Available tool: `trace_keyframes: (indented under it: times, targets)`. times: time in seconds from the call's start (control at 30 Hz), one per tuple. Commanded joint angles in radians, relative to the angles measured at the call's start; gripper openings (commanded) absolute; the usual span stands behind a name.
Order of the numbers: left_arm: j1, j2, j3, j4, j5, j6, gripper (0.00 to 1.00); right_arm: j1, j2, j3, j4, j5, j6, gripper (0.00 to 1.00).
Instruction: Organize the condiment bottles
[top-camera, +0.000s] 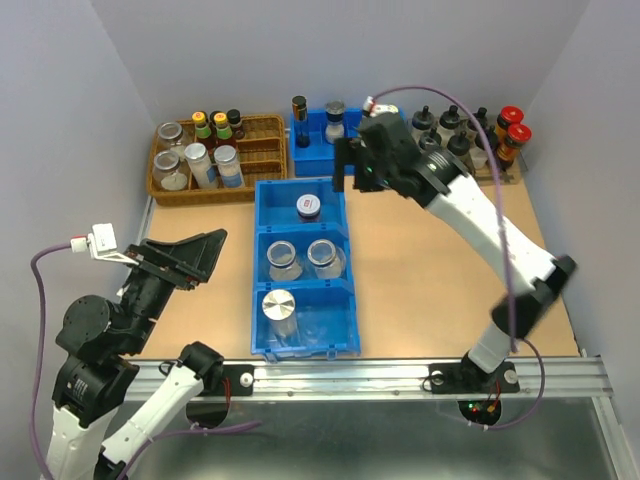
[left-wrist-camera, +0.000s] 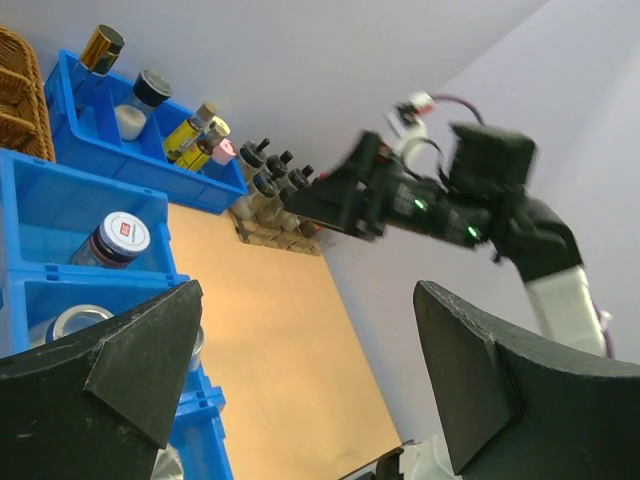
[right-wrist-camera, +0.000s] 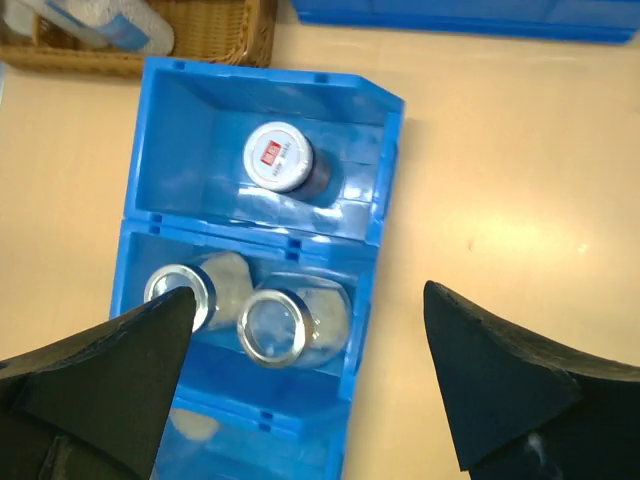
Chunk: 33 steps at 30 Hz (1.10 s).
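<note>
A blue three-compartment bin stands mid-table. Its far compartment holds a white-lidded jar, the middle one two glass jars, the near one a silver-lidded jar. My right gripper is open and empty, hovering above the bin's far right corner; the right wrist view shows the white-lidded jar and the two glass jars below it. My left gripper is open and empty, raised left of the bin; in the left wrist view the table, the blue bins and my right gripper are seen.
A wicker basket with several bottles stands at the back left. A second blue bin with bottles sits behind the first. A rack of dark-capped and red-capped bottles stands at the back right.
</note>
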Motion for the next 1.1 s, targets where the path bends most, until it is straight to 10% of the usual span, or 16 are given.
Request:
trace_keyframes:
  times: [0.0, 0.43, 1.07]
  targets:
    - [-0.001, 0.046, -0.02, 0.103, 0.04, 0.032, 0.98, 0.01, -0.24, -0.33, 0.015, 0.108, 0.085, 1.0]
    - [-0.003, 0.207, -0.066, 0.265, 0.175, 0.053, 0.98, 0.01, -0.934, -0.734, -0.061, -0.028, 0.274, 1.0]
    - [-0.003, 0.31, -0.05, 0.341, 0.227, 0.061, 0.98, 0.01, -1.008, -0.652, -0.249, 0.038, 0.329, 1.0]
